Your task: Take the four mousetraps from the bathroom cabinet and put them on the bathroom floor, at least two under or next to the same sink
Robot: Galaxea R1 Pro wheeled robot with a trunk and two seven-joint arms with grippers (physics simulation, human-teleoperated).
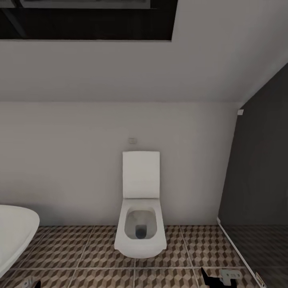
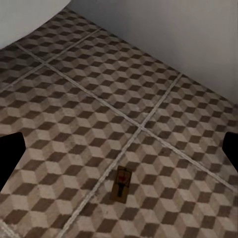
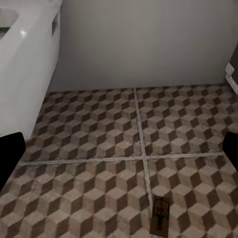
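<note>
The robot is facing a white toilet (image 1: pixel 140 212) that is standing against the pale far wall (image 1: pixel 80 160), with its lid raised, on the bathroom floor (image 1: pixel 72 248) of cube-pattern tiles. At the left edge of the head view the rounded rim of a white basin (image 1: pixel 14 232) is showing, and on the right a dark panel (image 1: pixel 260 168) is running toward the near side. Both arms are hanging low and pointing down at the floor; in the head view a dark tip of each gripper (image 1: pixel 208 278) is showing at the near edge, beside a pale part of the arm. In the left wrist view the left gripper (image 2: pixel 119 153) is holding its fingers (image 2: pixel 10 158) wide apart and empty, and one mousetrap (image 2: pixel 121 184) is lying flat on the tiles below, just beside a grout line and touching nothing else. In the right wrist view the right gripper (image 3: pixel 119 153) is also spreading its fingers (image 3: pixel 10 158) apart with nothing between them, above a mousetrap (image 3: pixel 159 214) lying flat on the floor next to a grout line, well apart from the white fixture (image 3: pixel 29 64). I cannot tell whether the two views are showing the same trap.
</note>
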